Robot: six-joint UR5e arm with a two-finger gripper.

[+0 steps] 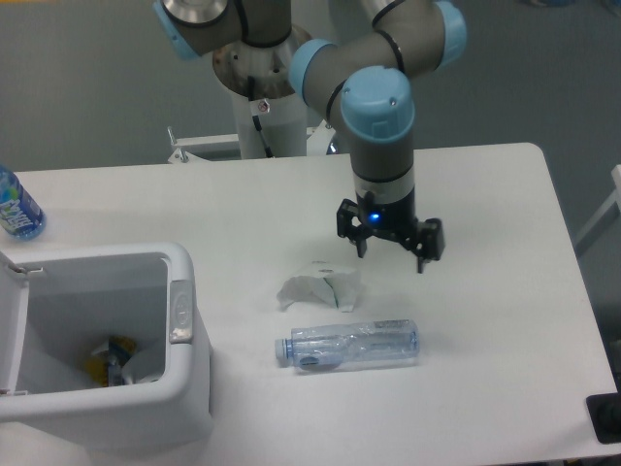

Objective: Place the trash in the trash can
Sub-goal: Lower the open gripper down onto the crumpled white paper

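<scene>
Camera view from above the white counter (485, 320): the tool (392, 254) hangs over the middle with its two fingers spread apart and nothing between them. Just below and to its left lies the crumpled white paper piece (320, 287), and near that, closer to the front edge, the clear plastic bottle (349, 346) rests on its side, pale blue cap pointing left. The white trash can (184, 388) stands at the front left corner, lid open, some scraps inside. A small blue-labelled bottle (16, 206) sits at the far left edge.
</scene>
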